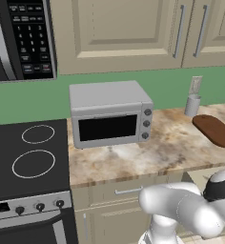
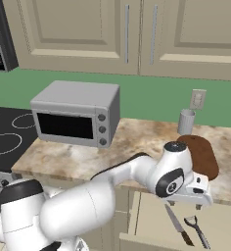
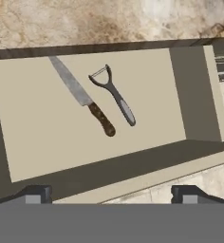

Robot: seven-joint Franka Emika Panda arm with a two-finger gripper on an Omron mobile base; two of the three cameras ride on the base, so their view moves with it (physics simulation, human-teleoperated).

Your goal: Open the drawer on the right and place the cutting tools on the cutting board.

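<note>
The drawer (image 3: 38, 128) stands pulled out below the counter edge, its pale interior (image 2: 151, 215) showing. In it lie a knife (image 3: 80, 95) (image 2: 176, 224) with a silver blade and dark handle, and beside it a dark-handled peeler (image 3: 115, 95) (image 2: 198, 231). My gripper (image 3: 115, 195) hangs above the drawer's front, open, its fingertips (image 3: 35, 194) wide apart with nothing between them. The hand (image 2: 193, 192) sits over the drawer's front part. The reddish-brown cutting board (image 2: 203, 154) (image 1: 214, 129) lies on the counter just behind it.
A grey toaster oven (image 1: 109, 114) (image 2: 78, 113) stands on the marbled counter to the left. A grey cup (image 2: 186, 121) (image 1: 192, 105) is behind the board by the wall. The stove (image 1: 28, 157) is at far left. A narrower drawer front with a silver handle (image 1: 128, 190) sits under the oven.
</note>
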